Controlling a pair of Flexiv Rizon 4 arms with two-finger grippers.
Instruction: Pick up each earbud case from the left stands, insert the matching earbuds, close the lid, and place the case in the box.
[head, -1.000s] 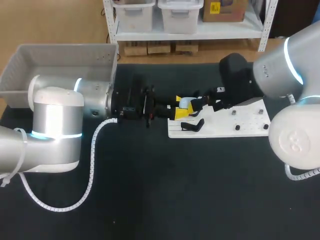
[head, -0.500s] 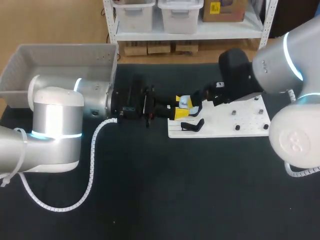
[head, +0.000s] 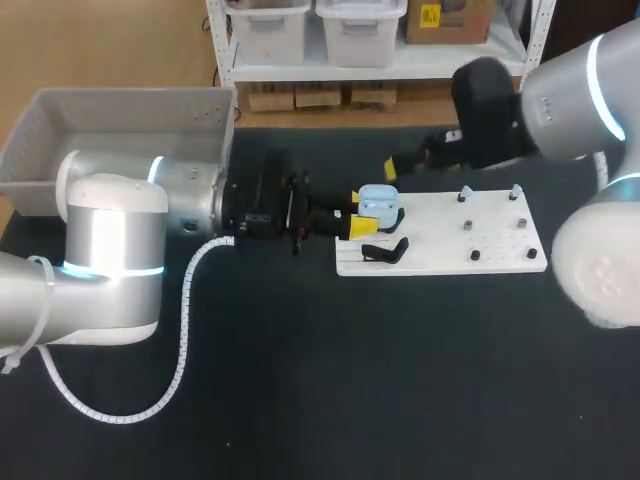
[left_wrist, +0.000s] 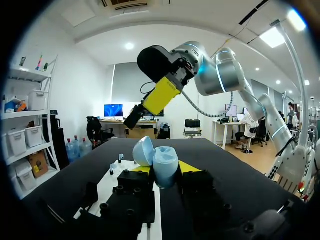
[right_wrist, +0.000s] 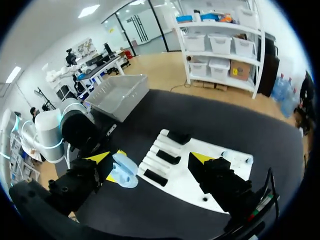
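Earbud case (head: 379, 203) hovers open over white board (head: 490, 225).

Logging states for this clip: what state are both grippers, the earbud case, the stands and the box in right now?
left gripper: shut on the earbud case.
earbud case: lid open, held between the fingers.
right gripper: open, empty.
black stands: bare, no case on them.
box: no case seen inside; partly hidden by the left arm.

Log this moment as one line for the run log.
left gripper shut on earbud case, lid open, over white board | right gripper open, empty, apart from case | lid not yet closed
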